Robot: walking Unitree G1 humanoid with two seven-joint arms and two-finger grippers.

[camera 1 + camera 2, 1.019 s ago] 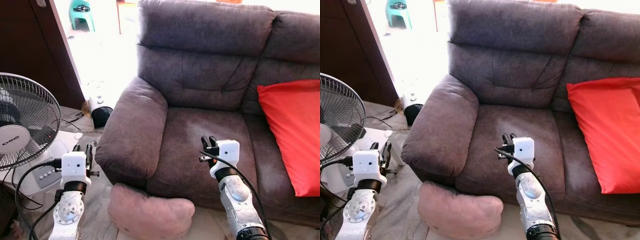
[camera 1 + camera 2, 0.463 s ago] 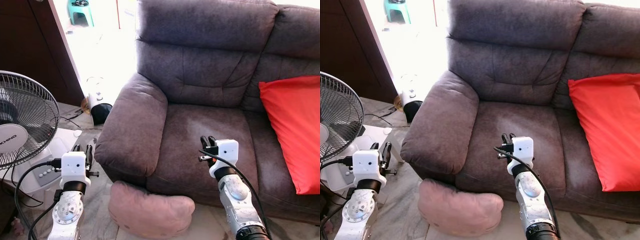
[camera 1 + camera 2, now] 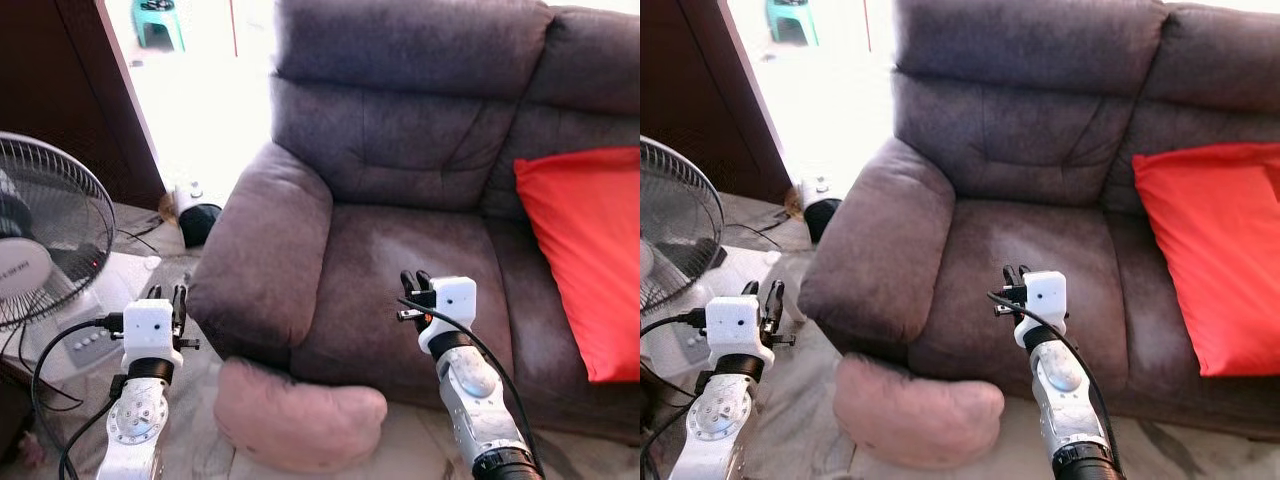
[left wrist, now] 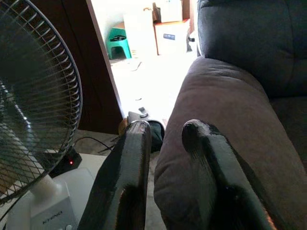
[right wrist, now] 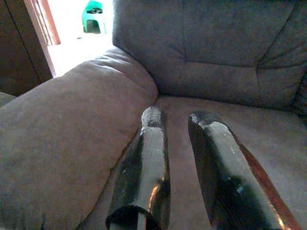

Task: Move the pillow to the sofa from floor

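Fronting grey sofa (image 3: 400, 200), pink pillow (image 3: 300, 420) on floor (image 3: 420, 460)

A home living room: a grey fabric sofa (image 3: 400, 200) with a red cushion (image 3: 585, 250), a table fan (image 3: 50, 240) on a small white table, a sunlit doorway (image 3: 190, 90) beyond.

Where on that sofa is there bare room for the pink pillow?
The seat cushion between the armrest and the red pillow is bare. The far right is taken by that red pillow. The pink pillow lies on the floor.
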